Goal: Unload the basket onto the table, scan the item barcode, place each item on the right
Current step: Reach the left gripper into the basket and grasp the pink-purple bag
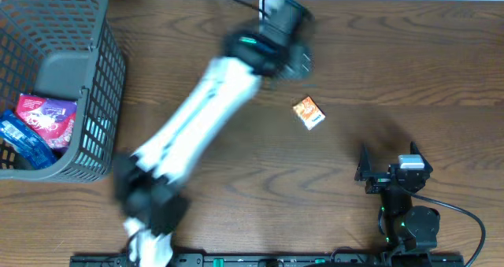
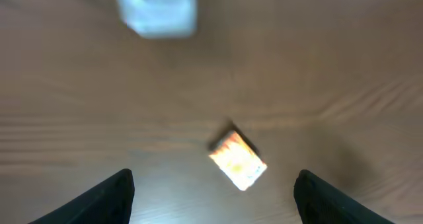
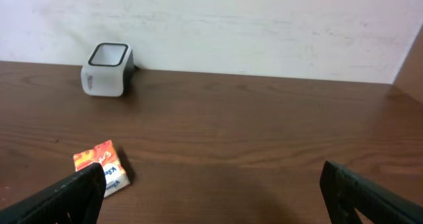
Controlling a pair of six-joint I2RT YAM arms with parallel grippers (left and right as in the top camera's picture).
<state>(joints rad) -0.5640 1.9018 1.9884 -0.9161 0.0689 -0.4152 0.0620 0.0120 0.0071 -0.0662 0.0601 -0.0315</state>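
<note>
Left arm [image 1: 209, 101] is stretched across the bench [image 1: 394, 62] toward the back edge, blurred in the overhead view. Left jaws stand wide apart with nothing between them. Right jaws also gape, empty, parked near my own base on the right side.

The item, a small orange packet [image 1: 309, 112], lies flat on bare wood mid-bench and nothing touches it. From the left wrist it sits below and between the two fingers [image 2: 99, 199], a little right of centre. Its long axis runs on the diagonal, skewed to the line between the left jaws, so I judge a wrist turn is needed before closing on it. Print too blurred to find the barcode.

The white scanner [image 3: 106, 69] stands at the back edge against the wall, window up, near the packet but apart from it. In the overhead view my left wrist partly covers it.

By my reckoning the left jaws are nearer the packet than the right.

Nothing lies between packet and scanner. The grey mesh basket [image 1: 102, 101] with snack packets [image 1: 47, 117] sits far left, well clear.
</note>
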